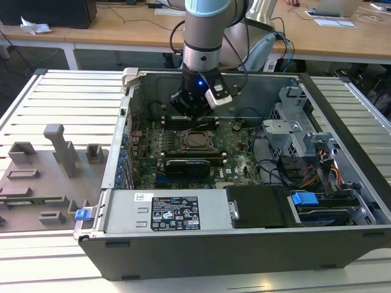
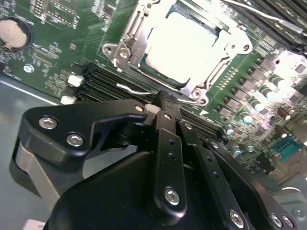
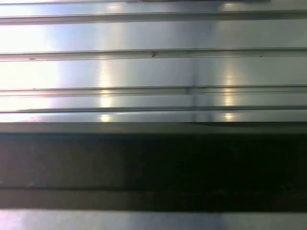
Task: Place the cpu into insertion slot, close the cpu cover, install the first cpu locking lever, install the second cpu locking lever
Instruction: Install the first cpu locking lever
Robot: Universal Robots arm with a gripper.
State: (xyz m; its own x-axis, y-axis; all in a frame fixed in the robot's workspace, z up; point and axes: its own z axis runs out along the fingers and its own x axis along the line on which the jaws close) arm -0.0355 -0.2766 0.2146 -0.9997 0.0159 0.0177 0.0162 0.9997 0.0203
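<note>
I saw the cpu [image 2: 184,40] seated in the insertion slot [image 1: 197,140] on the green board, with the cpu cover [image 2: 134,40] lying down around it, its frame edging the chip. A thin wire lever [image 2: 144,89] ran along the socket's near edge. My claw [image 2: 165,103] hung just above that edge, fingers [image 2: 169,120] drawn together at the tip, gripping nothing I could make out. The board sat inside the open computer case [image 1: 342,159] on the slatted worktop [image 1: 67,97].

Exterior view overlooks the case [image 1: 342,122]; second wrist view, seemingly close, shares the motherboard [image 2: 57,43].
</note>
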